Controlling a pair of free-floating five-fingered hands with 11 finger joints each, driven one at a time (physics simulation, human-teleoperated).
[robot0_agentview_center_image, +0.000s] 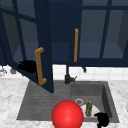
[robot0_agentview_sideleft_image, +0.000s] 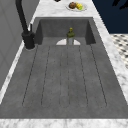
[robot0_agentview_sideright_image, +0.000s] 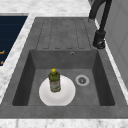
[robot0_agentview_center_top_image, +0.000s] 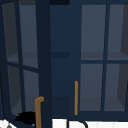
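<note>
The left hand (robot0_agentview_center_image: 28, 66) is hovering at the lower edge of the open cabinet door (robot0_agentview_center_image: 43, 37), just left of its wooden handle (robot0_agentview_center_image: 39, 66), fingers unreadable, while the right hand (robot0_agentview_center_image: 102, 119) is hanging, equally unreadable, near the green bottle (robot0_agentview_center_image: 89, 108) standing on the white plate (robot0_agentview_sideright_image: 67, 96) in the sink basin (robot0_agentview_sideright_image: 100, 72).

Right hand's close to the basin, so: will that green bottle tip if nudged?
Probably. The green bottle is tall and narrow, standing upright on a smooth white plate, so a high push may topple it; a low one may slide it. The right hand hovers nearby.
</note>
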